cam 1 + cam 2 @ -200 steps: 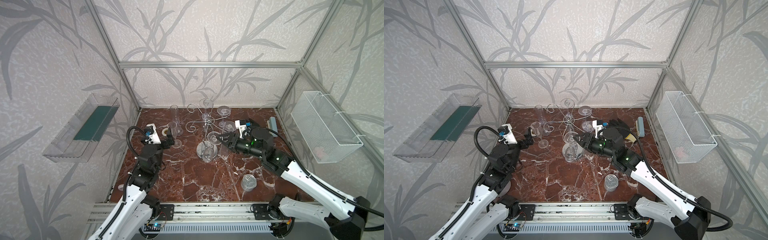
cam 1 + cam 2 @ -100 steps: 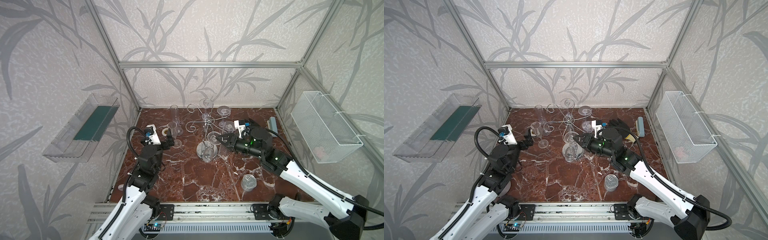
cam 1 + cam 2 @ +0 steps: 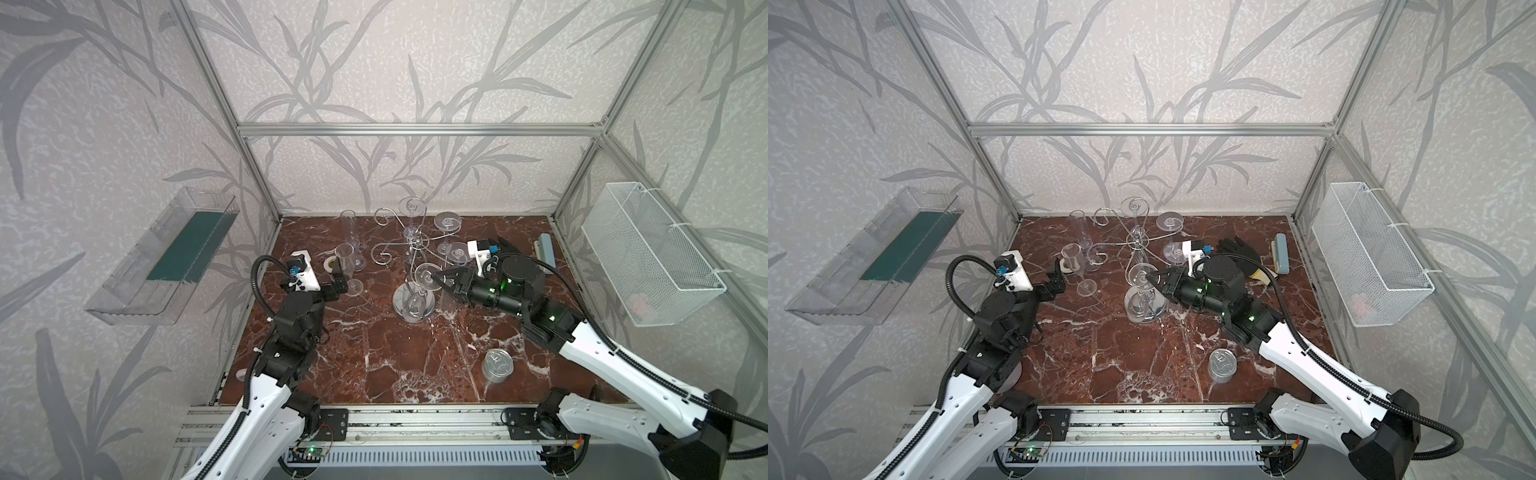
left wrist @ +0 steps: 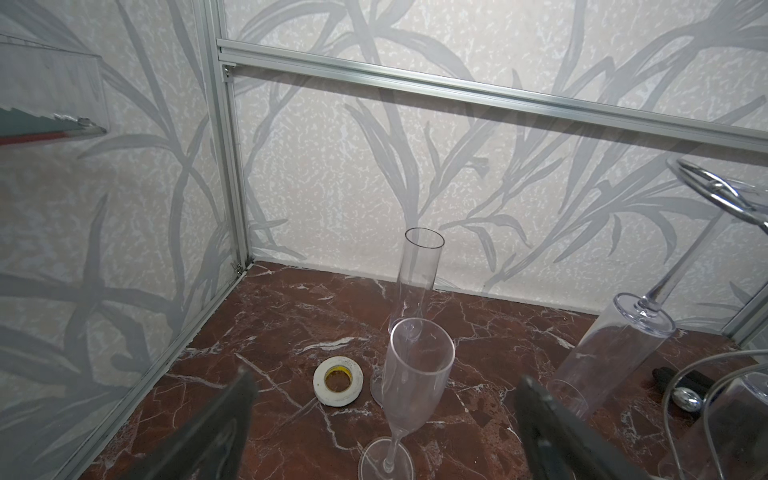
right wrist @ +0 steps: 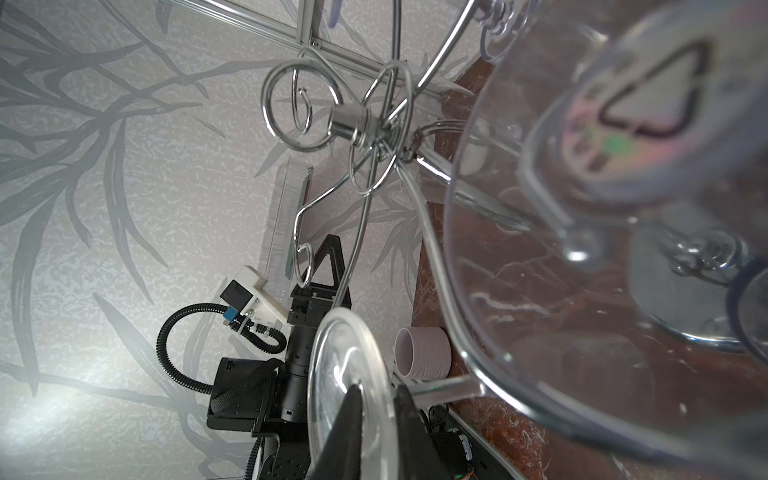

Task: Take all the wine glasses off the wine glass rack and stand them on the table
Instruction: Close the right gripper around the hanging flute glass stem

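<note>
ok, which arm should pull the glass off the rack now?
Right. The right end effector is pinched on the foot of the glass hanging on the rack. The left end effector is open, over by a standing flute, away from the rack.

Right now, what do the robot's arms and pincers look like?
The left arm and right arm are white below, black toward the wrist, each with a ribbed black cable and white camera block. The left gripper and right gripper are black, pointed pincers.

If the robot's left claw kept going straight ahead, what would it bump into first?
Most likely the nearer upright flute glass, standing right ahead of the open left gripper. A second flute stands behind it.
</note>
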Tool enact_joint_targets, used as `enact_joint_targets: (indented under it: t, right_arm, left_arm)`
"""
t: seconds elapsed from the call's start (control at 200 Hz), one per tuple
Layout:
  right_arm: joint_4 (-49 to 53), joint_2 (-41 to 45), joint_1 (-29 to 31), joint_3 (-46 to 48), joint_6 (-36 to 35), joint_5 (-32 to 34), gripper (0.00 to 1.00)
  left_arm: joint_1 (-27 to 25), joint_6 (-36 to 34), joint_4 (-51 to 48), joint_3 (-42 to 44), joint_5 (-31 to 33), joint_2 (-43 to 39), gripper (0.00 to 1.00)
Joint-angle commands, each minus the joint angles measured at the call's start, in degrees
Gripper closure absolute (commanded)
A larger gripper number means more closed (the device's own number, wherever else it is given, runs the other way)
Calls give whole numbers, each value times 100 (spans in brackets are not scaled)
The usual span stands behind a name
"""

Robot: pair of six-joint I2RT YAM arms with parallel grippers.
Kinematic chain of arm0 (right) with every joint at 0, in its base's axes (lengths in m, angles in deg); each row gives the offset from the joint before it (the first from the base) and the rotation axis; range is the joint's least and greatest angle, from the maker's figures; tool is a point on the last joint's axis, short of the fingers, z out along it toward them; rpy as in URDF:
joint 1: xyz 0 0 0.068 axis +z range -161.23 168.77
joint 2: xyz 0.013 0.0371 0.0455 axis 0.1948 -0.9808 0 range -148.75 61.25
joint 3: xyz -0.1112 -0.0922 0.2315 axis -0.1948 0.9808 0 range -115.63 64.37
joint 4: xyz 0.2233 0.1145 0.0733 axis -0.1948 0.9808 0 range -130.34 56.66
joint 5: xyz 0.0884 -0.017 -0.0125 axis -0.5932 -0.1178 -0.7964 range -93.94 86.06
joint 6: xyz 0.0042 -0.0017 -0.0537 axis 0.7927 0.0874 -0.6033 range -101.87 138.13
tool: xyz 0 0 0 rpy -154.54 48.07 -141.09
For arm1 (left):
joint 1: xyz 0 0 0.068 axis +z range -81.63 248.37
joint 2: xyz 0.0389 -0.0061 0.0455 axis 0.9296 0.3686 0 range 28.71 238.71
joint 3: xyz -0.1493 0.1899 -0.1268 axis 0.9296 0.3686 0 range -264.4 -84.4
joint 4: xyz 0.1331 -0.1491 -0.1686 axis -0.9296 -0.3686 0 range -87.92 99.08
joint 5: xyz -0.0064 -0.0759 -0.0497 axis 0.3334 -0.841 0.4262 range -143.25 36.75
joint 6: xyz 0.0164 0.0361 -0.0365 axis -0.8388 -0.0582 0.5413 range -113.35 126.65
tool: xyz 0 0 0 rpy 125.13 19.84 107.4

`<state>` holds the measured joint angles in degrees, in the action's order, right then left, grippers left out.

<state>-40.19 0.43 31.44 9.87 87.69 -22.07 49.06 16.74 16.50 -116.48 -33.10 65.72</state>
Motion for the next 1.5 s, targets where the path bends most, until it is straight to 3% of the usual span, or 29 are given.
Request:
enact_joint_targets:
  t: [0.0,0.65,1.494]
  right_arm:
    - [-186,70,57,36,30,-67,86]
    - [-152,11,83,-114,148,-59,100]
    - [-533,11,83,-482,705,-260,100]
  left_arm:
    - [15,6,-61,74,131,-102,2]
    - [15,-8,-39,104,120,-104,2]
    - [15,-32,-90,114,141,-170,1]
